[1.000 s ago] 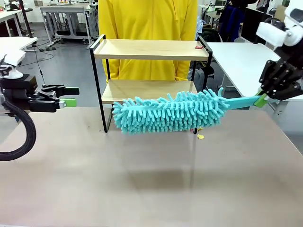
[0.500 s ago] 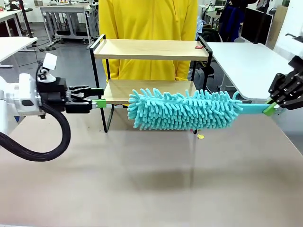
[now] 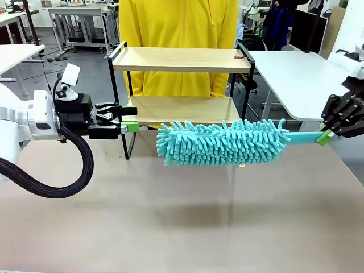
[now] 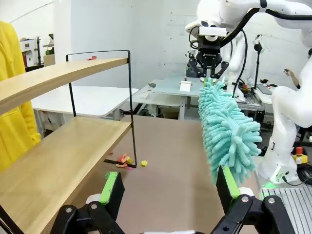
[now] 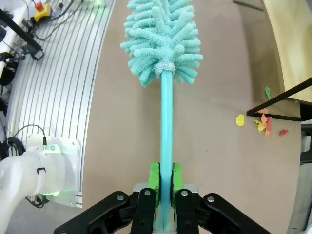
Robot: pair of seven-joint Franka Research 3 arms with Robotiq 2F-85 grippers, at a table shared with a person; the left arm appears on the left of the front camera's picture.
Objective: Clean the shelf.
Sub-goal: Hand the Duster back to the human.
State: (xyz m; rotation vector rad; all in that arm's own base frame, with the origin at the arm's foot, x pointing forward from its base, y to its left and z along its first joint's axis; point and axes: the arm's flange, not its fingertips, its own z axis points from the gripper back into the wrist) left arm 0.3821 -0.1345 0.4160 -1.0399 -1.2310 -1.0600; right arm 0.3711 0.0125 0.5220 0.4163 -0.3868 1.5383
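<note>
The shelf stands at the table's far side, a black-framed rack with two wooden boards. My right gripper is shut on the handle of a turquoise fluffy duster, whose head hangs level in front of the lower board, well above the table. In the right wrist view the handle runs straight out from the closed gripper. My left gripper is open and holds nothing, beside the shelf's left front post. In the left wrist view its gripper looks along the lower board, with the duster to the right.
A person in yellow stands right behind the shelf. Small coloured scraps lie on the table by the right front foot, and a red bit lies on the top board. White tables stand farther right. The near table is open.
My left arm has swung in from the left up to the shelf's left post. The duster has shifted right and dropped a little as my right gripper drew back to the right.
</note>
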